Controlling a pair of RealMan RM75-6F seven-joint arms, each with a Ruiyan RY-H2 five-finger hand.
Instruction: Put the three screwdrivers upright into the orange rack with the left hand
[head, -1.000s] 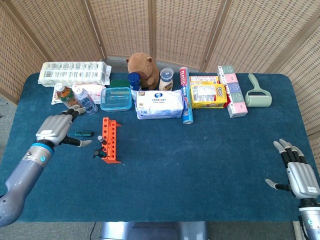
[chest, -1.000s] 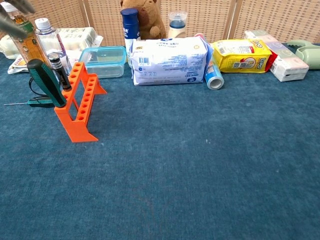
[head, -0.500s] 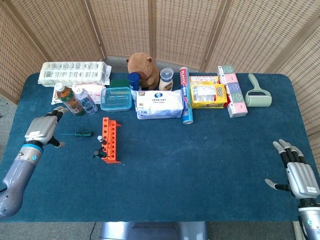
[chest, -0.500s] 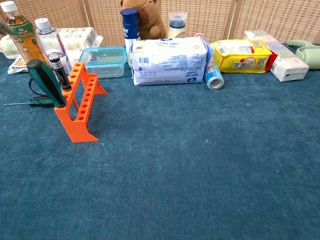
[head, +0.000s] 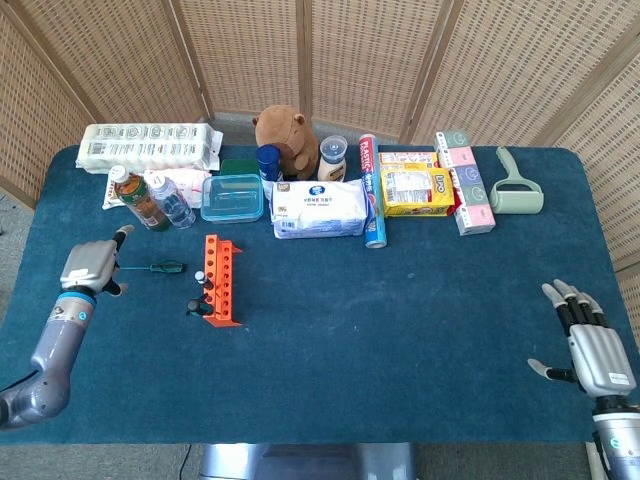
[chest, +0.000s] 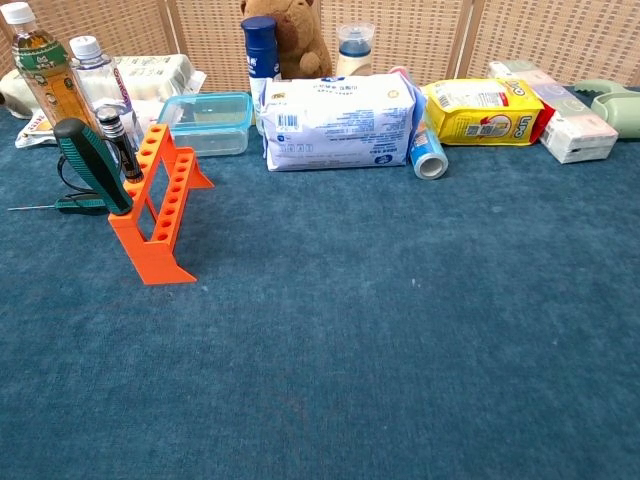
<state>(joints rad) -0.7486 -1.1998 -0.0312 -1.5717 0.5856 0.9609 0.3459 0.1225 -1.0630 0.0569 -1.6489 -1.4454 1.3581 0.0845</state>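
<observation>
Two of your three screwdrivers look done already: the big green-handled screwdriver (chest: 92, 165) and the black-handled screwdriver (chest: 120, 143) both stand in the orange rack (chest: 158, 205), leaning a bit since the holes let them tilt. The last one, a thin green screwdriver (head: 152, 267), lies flat on the blue table (head: 400, 330) just left of the rack, shaft pointing away from it, toward your left hand (head: 90, 266). That hand sits left of the rack, close to the shaft tip, holding nothing; I can't tell how its fingers are set. I'd guess you want the handle end instead, so it can go in tip down. Your right hand (head: 590, 350) is parked well to the right of the rack, fingers spread, empty, which fits a left-hand-only job. The water bottle (head: 174, 207) behind the rack is close, so mind your lift.
</observation>
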